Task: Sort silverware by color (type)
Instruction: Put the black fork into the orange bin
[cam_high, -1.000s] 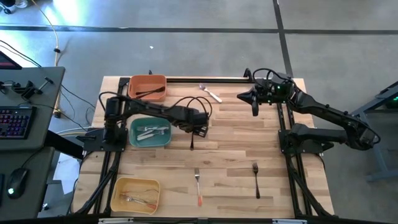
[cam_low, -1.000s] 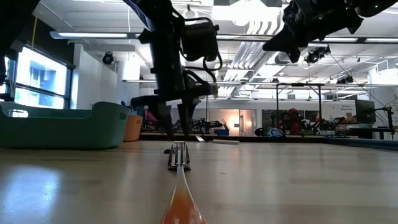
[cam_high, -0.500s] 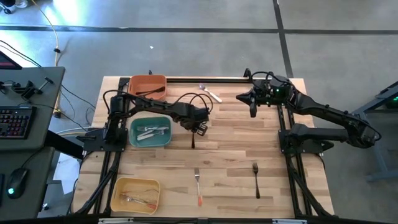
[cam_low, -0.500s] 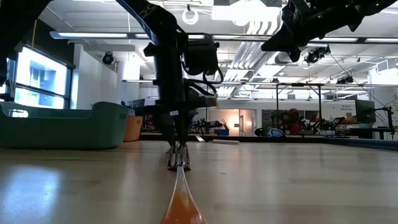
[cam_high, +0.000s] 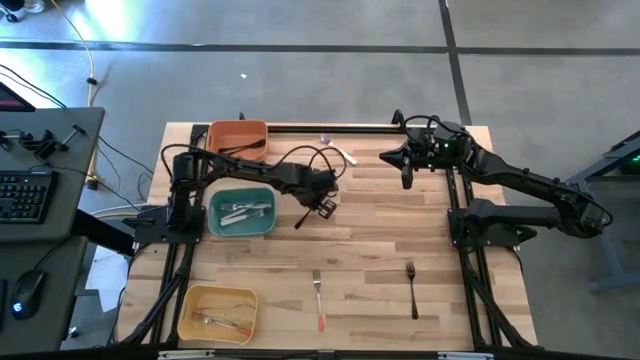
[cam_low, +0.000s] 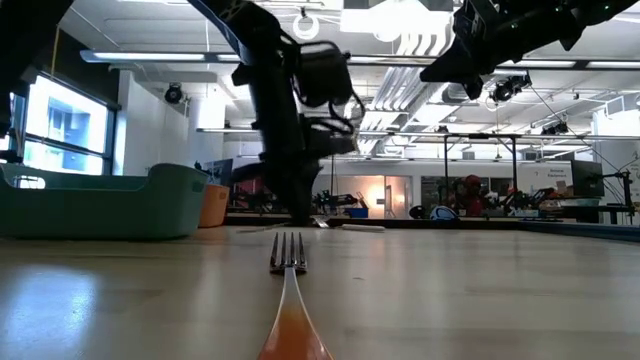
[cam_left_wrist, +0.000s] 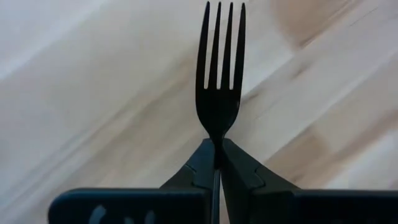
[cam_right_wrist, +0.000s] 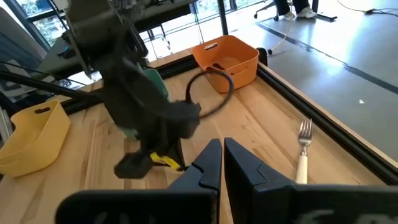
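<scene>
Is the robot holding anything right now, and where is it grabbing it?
Yes. The left hand pinches a black fork by its handle, just below the prongs. The right hand is shut and holds nothing.

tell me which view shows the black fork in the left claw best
The left wrist view: the black fork fills the picture, tines clear, pinched in the shut left claw. The high view shows it only as a thin dark sliver under the claw. In the low view I can't pick it out.

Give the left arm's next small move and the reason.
Probably carry the black fork toward the orange bin. The left gripper is shut on its handle, it looks lifted off the table, and that bin already holds black pieces.
</scene>
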